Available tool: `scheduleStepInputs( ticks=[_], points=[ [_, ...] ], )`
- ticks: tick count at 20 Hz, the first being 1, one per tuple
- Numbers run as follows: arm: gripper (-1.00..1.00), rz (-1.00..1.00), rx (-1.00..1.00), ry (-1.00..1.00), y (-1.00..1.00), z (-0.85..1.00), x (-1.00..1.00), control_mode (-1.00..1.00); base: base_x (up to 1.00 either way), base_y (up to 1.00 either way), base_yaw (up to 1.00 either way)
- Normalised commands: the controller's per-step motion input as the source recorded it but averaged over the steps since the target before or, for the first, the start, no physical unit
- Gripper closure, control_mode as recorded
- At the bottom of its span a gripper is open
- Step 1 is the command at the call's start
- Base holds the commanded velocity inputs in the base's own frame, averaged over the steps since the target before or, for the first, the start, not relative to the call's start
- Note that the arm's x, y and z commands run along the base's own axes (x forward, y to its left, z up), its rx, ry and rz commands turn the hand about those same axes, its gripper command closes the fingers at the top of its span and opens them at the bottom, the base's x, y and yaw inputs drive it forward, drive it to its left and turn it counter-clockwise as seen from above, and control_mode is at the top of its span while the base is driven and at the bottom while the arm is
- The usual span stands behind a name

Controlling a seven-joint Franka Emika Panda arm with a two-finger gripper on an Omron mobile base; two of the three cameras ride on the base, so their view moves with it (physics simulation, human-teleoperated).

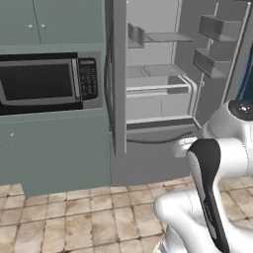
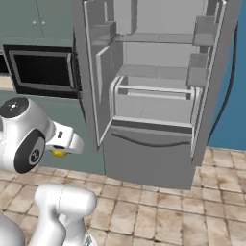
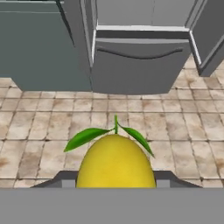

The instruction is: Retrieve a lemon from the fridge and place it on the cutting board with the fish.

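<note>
**Lemon held in the gripper, out in front of the open fridge**

The gripper [image 3: 116, 183] is pinching the lemon [image 3: 116, 162]: in the hand view the yellow fruit sits between the two dark finger tips [image 3: 65, 179], its stem and two green leaves [image 3: 85, 136] pointing toward the fridge [image 3: 140, 61]. From the right base view a sliver of the same lemon [image 2: 59, 153] peeks out beneath the white hand, which hangs in front of the fridge and off to its left side, over the tiled floor [image 2: 158, 211].

The fridge [image 2: 153, 96] stands with both upper doors swung wide. Its pale grey shelves [image 1: 155, 71] and the bins [image 1: 217, 27] on the inside of the right door show in the left base view, and the lower drawer [image 2: 149, 153] below them is closed.

Just left of the fridge, a grey microwave [image 1: 49, 81] with a keypad sits in a recess among teal cabinets [image 1: 54, 148]. To the right of the fridge there is a blue wall [image 2: 233, 105].
</note>
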Motion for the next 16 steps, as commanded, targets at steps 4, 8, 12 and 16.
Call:
scheduleStepInputs(
  ticks=[4,8,12,16],
  points=[
    [1.0,0.0,0.0,0.0,0.0,0.0,0.0,1.0,-0.11,1.0,0.0],
    [1.0,0.0,0.0,0.0,0.0,0.0,0.0,1.0,0.0,1.0,0.0],
    [1.0,0.0,0.0,0.0,0.0,0.0,0.0,1.0,0.06,1.0,0.0],
    [1.0,0.0,0.0,0.0,0.0,0.0,0.0,1.0,0.18,1.0,0.0]
  ],
)
